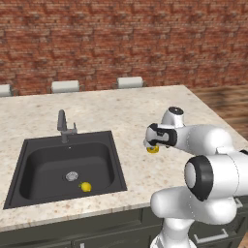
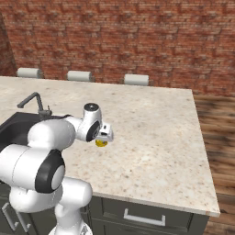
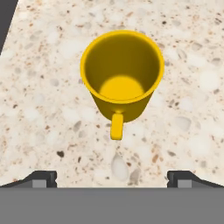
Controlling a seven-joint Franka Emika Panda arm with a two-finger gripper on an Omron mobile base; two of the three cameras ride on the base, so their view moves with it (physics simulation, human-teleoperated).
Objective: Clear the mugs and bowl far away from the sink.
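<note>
Gripper (image 3: 112, 177) hangs over a speckled counter (image 1: 121, 116), jaws spread wide and holding nothing; its two dark fingertips (image 3: 40, 178) stand far apart at the lower corners of the hand view.

Straight ahead of the gripper, along the line the hand camera looks, a yellow mug (image 3: 121, 74) stands upright on the counter, mouth open toward the hand. It sits midway between the two fingertips, not touching either. Its short handle runs from the mug's near wall back toward the gripper, along the midline between the fingers. In both base views the mug shows as a sliver of yellow just beneath the hand. A straight advance would likely bring the jaws down on either side of the mug; whether they would catch the handle is hard to judge.

Farther out, to the gripper's left in the left base view, lies a sink (image 1: 68, 167), a black sunken basin with a grey faucet (image 1: 64, 126) at its far edge. The mug stands close beside the sink's right rim, so it is not yet cleared away.

Counts: one gripper, one mug, one sink, one faucet, one small yellow lump (image 1: 85, 187) in the basin near the drain. Three pale seat backs (image 1: 65, 86) stand beyond the counter's far edge.
</note>
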